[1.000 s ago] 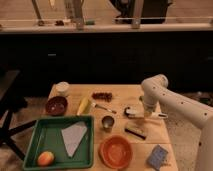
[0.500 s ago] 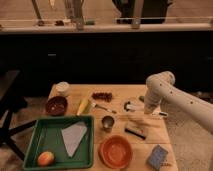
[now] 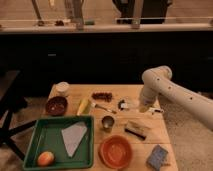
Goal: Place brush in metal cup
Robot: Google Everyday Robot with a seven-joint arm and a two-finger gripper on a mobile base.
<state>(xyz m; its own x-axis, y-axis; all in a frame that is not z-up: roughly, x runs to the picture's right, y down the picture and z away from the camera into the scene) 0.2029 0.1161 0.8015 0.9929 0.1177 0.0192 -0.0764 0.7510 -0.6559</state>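
Well, the brush [image 3: 130, 105] is up in the air above the wooden desk [image 3: 150, 134], right of centre. It has a slim white handle running left to right, a dark round head at its left end and a black tip at its right. The metal cup [image 3: 107, 122], small, shiny and upright, stands nearer and to the left, apart from the brush.

A silver fork [image 3: 102, 107] lies between the cup and the far edge, beside a yellow oblong item [image 3: 83, 106]. A dark rectangular block [image 3: 136, 129] sits just right of the cup. An orange bowl [image 3: 115, 151] is at the near edge, with a blue sponge [image 3: 158, 157] to its right. A green tray [image 3: 60, 118] at near left holds a grey cloth [image 3: 74, 136] and an orange fruit [image 3: 45, 158]. A white cup [image 3: 62, 88] and a dark red bowl [image 3: 56, 105] stand at far left.

The gripper [image 3: 145, 107] hangs from the white arm, at the brush handle, its jaws closed together. I cannot tell whether they pinch the handle.
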